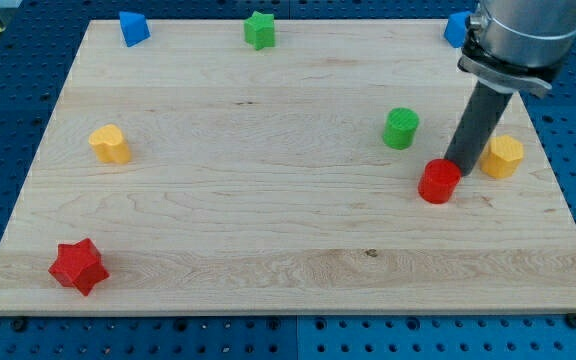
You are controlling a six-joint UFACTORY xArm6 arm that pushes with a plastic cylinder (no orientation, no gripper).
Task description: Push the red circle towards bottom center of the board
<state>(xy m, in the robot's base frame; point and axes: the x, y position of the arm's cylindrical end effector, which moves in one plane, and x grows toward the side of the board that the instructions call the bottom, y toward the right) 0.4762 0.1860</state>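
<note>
The red circle (439,182) lies on the wooden board (268,230) at the view's right, a little below mid-height. My tip (457,167) stands at the red circle's upper right edge, touching or almost touching it. The dark rod rises from there to the arm's grey body at the view's top right.
A yellow hexagon block (502,157) sits just right of the rod. A green cylinder (401,129) lies up-left of the red circle. A red star (77,266) is at bottom left, a yellow block (110,144) at left, a blue block (133,28), a green star (260,30) and another blue block (456,28) along the top.
</note>
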